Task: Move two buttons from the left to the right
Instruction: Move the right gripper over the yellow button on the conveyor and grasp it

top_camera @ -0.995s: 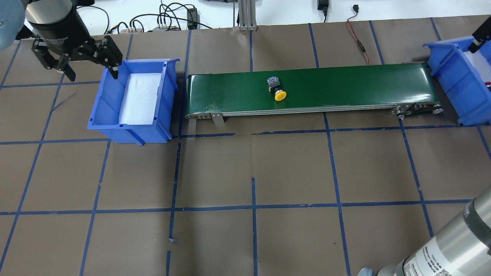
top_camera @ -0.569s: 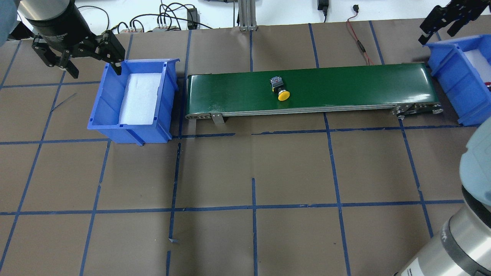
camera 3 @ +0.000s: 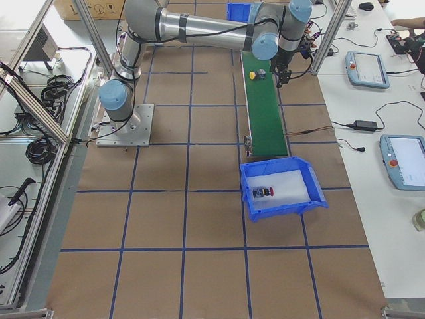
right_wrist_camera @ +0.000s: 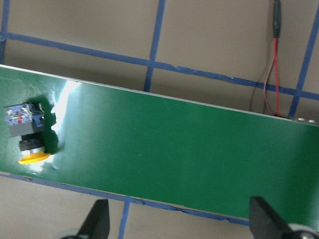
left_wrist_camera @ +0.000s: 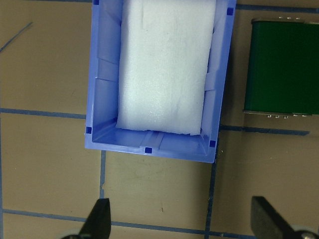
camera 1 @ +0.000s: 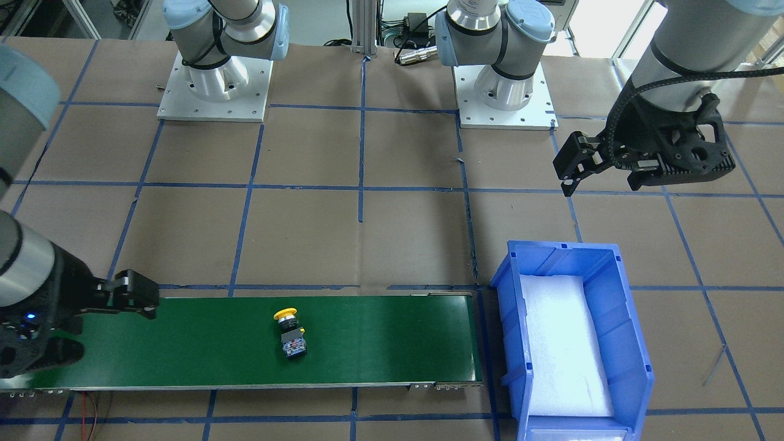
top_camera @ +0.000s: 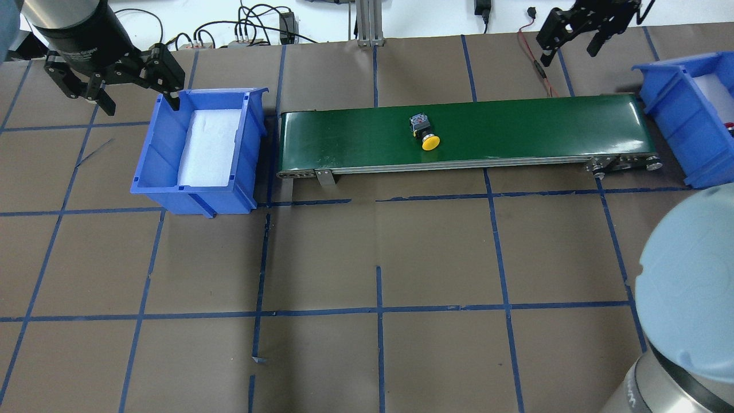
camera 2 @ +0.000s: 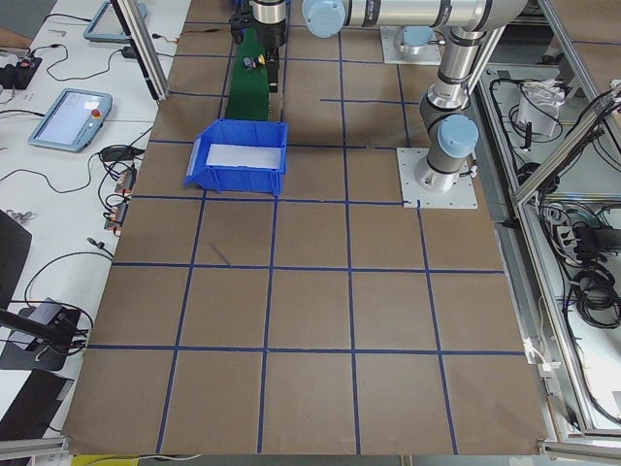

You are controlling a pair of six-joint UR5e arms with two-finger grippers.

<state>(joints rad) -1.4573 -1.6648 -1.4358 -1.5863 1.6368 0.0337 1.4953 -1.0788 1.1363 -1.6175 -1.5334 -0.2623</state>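
Left arm [camera 1: 686,37] and right arm [camera 1: 15,269]: silver tubes, pale blue joint caps [camera 1: 533,18], white square base plates [camera 1: 177,110] with screws. Left tool [top_camera: 140,100] and right tool [top_camera: 569,51] are black; a braided black cable [camera 1: 674,78] skirts the left.

The worktop [top_camera: 436,258] is dull brown paper crossed by a grid of blue tape lines, and the conveyor belt [top_camera: 516,123] on it is glossy dark green with a silver-grey edge. The yellow button [top_camera: 424,133] has a bright yellow cap on a black-and-grey body flecked with blue and red. The red button [camera 3: 264,193] is dark with a touch of red and lies on white foam in the right blue bin [camera 3: 282,211]; the left blue bin [top_camera: 166,155] has the same white foam lining [top_camera: 209,143]. The left pincer [top_camera: 140,104] and the right pincer [top_camera: 567,53] are both black, and the right arm [top_camera: 682,287] shows a pale blue joint cap over silver.
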